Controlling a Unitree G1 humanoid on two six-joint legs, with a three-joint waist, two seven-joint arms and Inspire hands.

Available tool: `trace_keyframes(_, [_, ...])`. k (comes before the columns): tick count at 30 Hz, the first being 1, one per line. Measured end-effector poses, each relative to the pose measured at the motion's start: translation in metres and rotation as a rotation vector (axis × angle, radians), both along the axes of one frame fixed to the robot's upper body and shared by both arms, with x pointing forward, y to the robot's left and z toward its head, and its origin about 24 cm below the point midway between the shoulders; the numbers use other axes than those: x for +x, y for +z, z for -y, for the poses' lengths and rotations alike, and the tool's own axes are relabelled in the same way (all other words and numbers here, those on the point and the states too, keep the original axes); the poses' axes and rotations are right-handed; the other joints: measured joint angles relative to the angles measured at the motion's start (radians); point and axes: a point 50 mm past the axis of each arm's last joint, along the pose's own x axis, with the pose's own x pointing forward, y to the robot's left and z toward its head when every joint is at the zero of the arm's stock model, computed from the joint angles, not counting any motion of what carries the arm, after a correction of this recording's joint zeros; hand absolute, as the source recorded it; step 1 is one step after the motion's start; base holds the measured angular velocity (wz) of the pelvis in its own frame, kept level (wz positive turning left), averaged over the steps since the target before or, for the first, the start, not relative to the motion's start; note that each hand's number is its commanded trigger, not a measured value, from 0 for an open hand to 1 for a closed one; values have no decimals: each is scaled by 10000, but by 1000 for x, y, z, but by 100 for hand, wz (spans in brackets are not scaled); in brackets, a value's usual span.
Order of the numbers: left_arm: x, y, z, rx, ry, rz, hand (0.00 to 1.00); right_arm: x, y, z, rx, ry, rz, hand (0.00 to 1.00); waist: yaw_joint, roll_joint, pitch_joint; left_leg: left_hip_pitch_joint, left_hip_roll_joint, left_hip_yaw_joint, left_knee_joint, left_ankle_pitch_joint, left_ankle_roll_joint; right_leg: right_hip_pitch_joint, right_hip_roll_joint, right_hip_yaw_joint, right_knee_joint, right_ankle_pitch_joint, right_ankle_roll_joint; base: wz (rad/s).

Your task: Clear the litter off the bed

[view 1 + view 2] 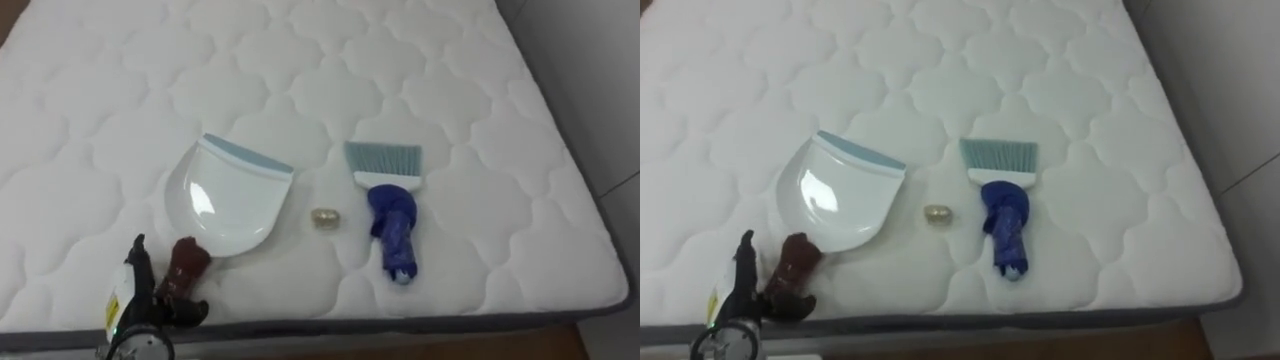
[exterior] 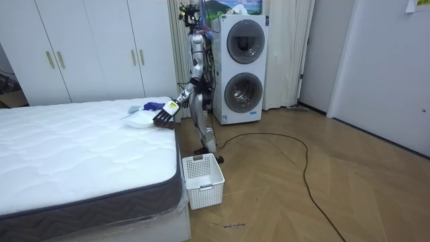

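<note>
Fingers (image 1: 188, 311) of the left hand (image 1: 143, 300) stand open beside the brown handle of the white dustpan (image 1: 228, 195) on the bed (image 1: 450, 70), a grip best taken before turning its lip toward the scrap (image 1: 324, 217) just right of it, blue brush (image 1: 392, 215) beyond.

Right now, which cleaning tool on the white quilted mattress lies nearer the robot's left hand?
The white plastic dustpan: its dark red handle lies at the left hand, while the blue brush lies farther right.
</note>
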Motion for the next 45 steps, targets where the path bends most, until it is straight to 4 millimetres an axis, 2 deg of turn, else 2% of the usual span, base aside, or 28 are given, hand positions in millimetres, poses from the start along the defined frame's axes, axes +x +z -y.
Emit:
trace_keyframes(7, [15, 6, 1, -358, 517, 390, 0, 16, 3, -1, -180, 114, 244, 0, -14, 82, 53, -705, 54, -7, 392, 0, 0, -785, -14, 20, 551, 31, -59, -1])
trace_keyframes(11, [22, 9, 1, -530, 712, 505, 0, 26, 6, 0, -377, 85, 481, 0, -31, 108, 82, -1327, 1, -10, 837, 3, 10, -1471, -152, 3, 1086, 16, -84, 0])
trace_keyframes(18, [44, 24, 0, -343, 1009, 1206, 0, 35, 9, 2, -549, -107, 658, 0, -16, 316, 254, -2258, 12, -2, 1558, -51, 98, -2209, -229, -73, 1488, 71, -175, 0])
trace_keyframes(23, [48, 31, -8, 44, 1294, 1516, 0, 35, 9, 2, -546, -78, 656, 0, -49, 368, 262, -2605, 123, 40, 1800, -52, 77, -2516, -168, -92, 1533, 129, -260, -4])
trace_keyframes(29, [54, 39, -18, 11, 1885, 1911, 0, 37, 10, 1, -448, 115, 684, 0, -264, 352, 255, -2660, 103, 184, 1787, -42, 56, -2795, -287, -76, 1972, 27, -324, 0])
trace_keyframes(37, [66, 48, -16, -228, 1983, 2299, 0, 40, 11, 0, -520, 427, 699, 0, -440, 344, 253, -2696, 98, 207, 1915, -50, 43, -2830, -322, -83, 2084, -84, -348, 0])
trace_keyframes(45, [77, 62, -24, -176, 2021, 2705, 0, 40, 11, 2, -522, 270, 717, 0, -587, 353, 260, -2804, 74, 244, 2208, -183, 25, -3015, -466, -85, 2570, -349, -392, 1])
